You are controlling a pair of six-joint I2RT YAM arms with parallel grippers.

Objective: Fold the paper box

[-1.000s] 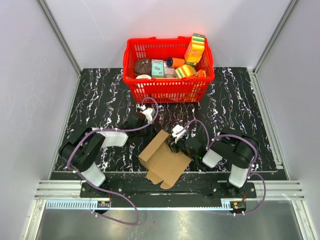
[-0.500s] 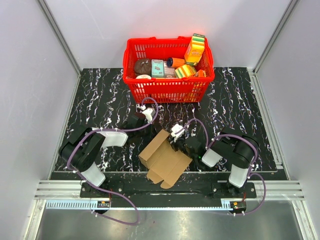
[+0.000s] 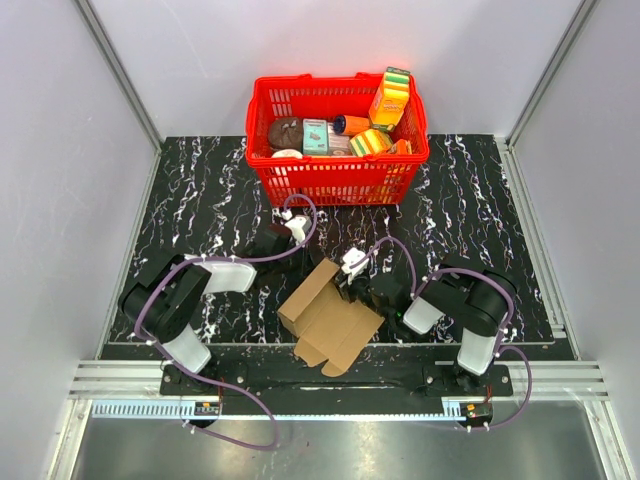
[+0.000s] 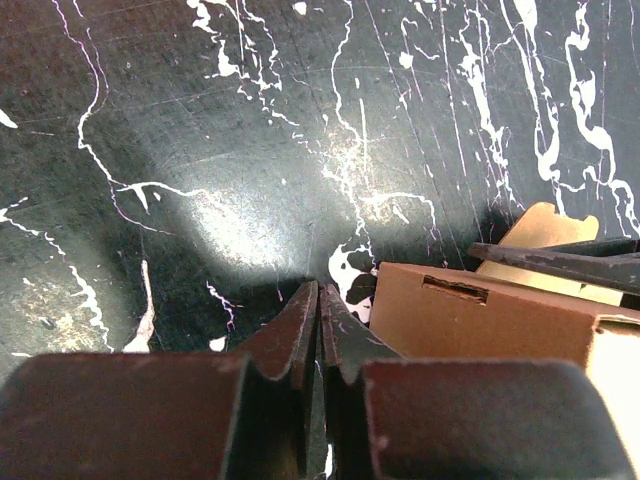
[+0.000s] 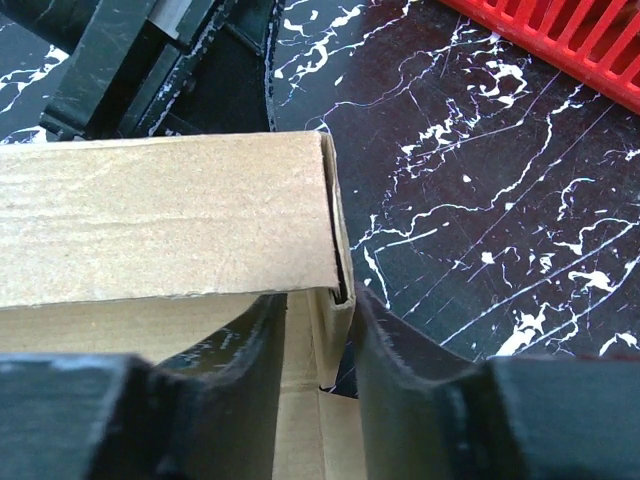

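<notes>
**A:** On the bench (image 3: 200, 190), near its front edge, the paper box (image 3: 328, 318) lies partly formed. 1 long wall (image 5: 160, 215) stands raised, while the lower flaps (image 3: 335, 352) lie splayed flat.

**B:** So most of the folding is left?

**A:** I judge so. The ends look unclosed and nothing looks tucked in.

**B:** And the 2 grippers?

**A:** The left gripper (image 4: 319, 300) has its jaws clenched on nothing, just beside the box. The right gripper (image 5: 318, 305) straddles the raised wall's corner. Whether its jaws truly pinch the cardboard, I cannot tell.
</notes>
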